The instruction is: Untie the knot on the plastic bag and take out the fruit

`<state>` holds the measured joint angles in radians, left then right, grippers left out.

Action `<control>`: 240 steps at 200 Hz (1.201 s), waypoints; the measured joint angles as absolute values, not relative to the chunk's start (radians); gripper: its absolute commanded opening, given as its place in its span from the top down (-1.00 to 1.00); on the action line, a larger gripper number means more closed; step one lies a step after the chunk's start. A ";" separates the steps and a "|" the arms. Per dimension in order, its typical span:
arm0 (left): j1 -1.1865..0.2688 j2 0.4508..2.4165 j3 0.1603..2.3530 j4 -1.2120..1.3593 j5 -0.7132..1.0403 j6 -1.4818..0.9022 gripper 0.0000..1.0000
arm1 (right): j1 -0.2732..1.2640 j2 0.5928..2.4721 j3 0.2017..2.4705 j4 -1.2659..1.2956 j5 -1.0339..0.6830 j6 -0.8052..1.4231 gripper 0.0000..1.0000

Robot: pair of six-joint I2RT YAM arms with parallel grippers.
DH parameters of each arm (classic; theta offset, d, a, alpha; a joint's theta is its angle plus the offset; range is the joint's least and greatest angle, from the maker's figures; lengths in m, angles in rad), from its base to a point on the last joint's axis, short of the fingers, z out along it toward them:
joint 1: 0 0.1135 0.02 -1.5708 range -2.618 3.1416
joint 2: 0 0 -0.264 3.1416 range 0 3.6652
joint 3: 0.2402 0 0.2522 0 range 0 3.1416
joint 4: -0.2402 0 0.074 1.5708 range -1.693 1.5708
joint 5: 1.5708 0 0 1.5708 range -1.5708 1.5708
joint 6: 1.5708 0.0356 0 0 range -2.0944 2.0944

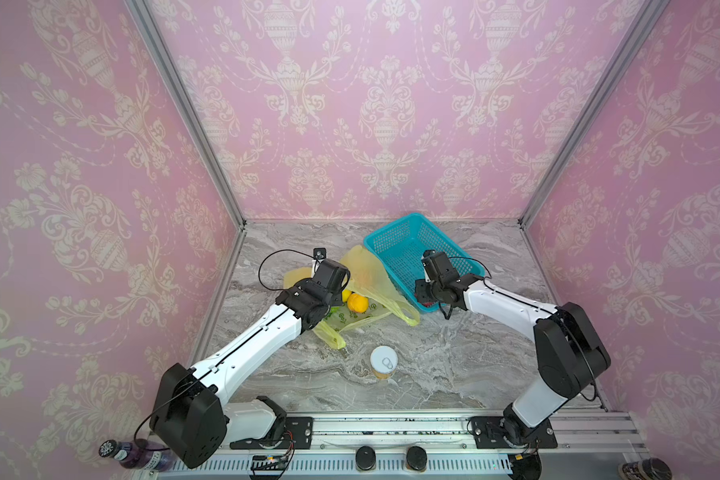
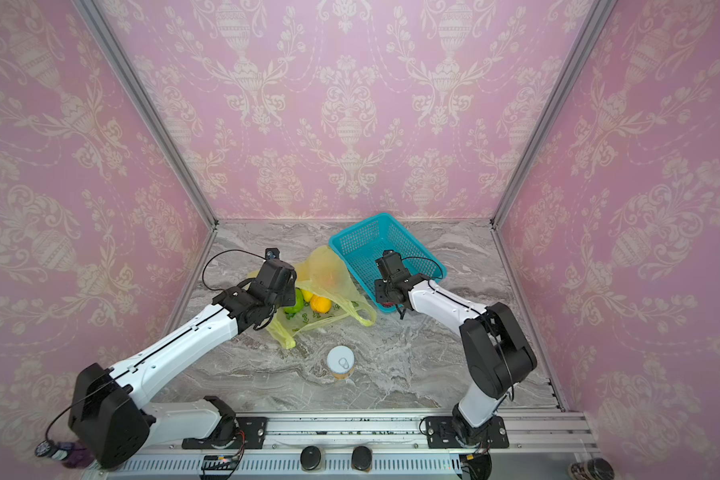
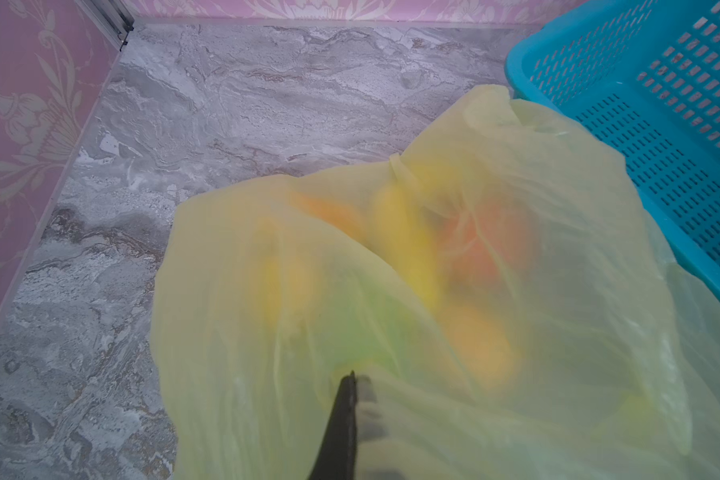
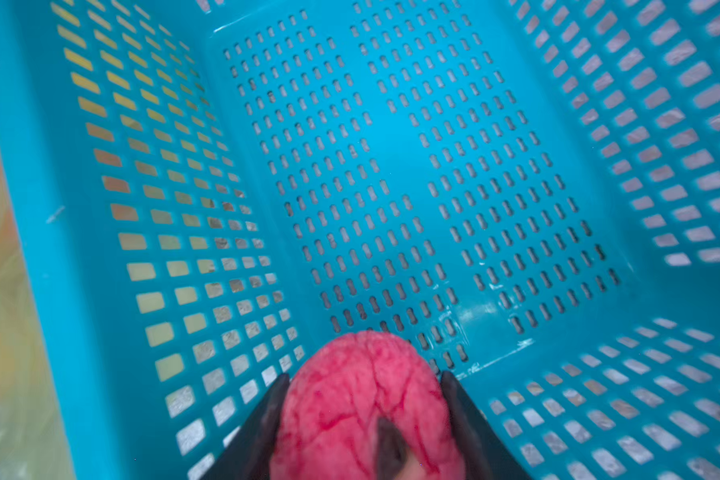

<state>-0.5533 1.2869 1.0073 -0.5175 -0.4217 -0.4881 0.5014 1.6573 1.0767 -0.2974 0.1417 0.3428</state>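
The plastic bag [image 1: 368,270] [image 2: 329,270] [image 3: 537,270] lies open on the marble table, pale yellow and translucent. Its two handle loops [image 1: 408,316] lie apart, and no knot shows between them. An orange fruit [image 1: 357,302] [image 2: 321,304], a lemon [image 2: 307,295] and a green piece [image 2: 295,300] sit at its mouth; others blur through the film. My left gripper [image 3: 356,382] is shut on the bag's film. My right gripper [image 4: 364,378] is shut on a pink-red fruit [image 4: 362,411] low inside the basket's near corner.
The turquoise perforated basket [image 1: 391,241] [image 2: 358,237] [image 4: 391,166] stands at the back right, touching the bag. A white-lidded can [image 1: 384,361] [image 2: 340,362] stands upright nearer the front. Pink walls close the table on three sides.
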 measured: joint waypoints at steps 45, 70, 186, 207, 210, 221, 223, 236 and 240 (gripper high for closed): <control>-0.553 1.283 1.007 -0.518 -0.429 -0.488 1.00 | 0.512 1.643 1.034 -0.262 0.101 0.345 0.84; -0.553 1.283 1.007 -0.519 -0.429 -0.488 1.00 | 0.492 1.652 1.025 -0.236 0.099 0.346 0.72; -0.553 1.280 1.007 -0.518 -0.433 -0.488 1.00 | 0.434 1.667 0.987 -0.192 0.049 0.368 -0.42; -0.553 1.270 1.007 -0.518 -0.433 -0.488 1.00 | 0.434 1.583 0.937 -0.167 0.052 0.371 -0.66; -0.553 1.267 1.007 -0.518 -0.433 -0.488 1.00 | 0.434 1.570 0.930 -0.163 0.052 0.374 -0.69; -0.553 1.261 1.007 -0.518 -0.432 -0.488 1.00 | 0.434 1.522 0.904 -0.152 0.054 0.372 -0.79; -0.553 1.259 1.007 -0.518 -0.432 -0.488 1.00 | 0.434 1.510 0.899 -0.149 0.056 0.375 -0.80; -0.553 1.251 1.007 -0.518 -0.432 -0.488 1.00 | 0.434 1.445 0.867 -0.139 0.060 0.373 -0.82; -0.553 1.250 1.007 -0.518 -0.432 -0.488 1.00 | 0.434 1.428 0.860 -0.138 0.060 0.373 -0.82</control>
<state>-0.5533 1.2495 1.0073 -0.5182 -0.4324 -0.4885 0.4343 1.4284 0.8604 -0.1383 0.0597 0.3725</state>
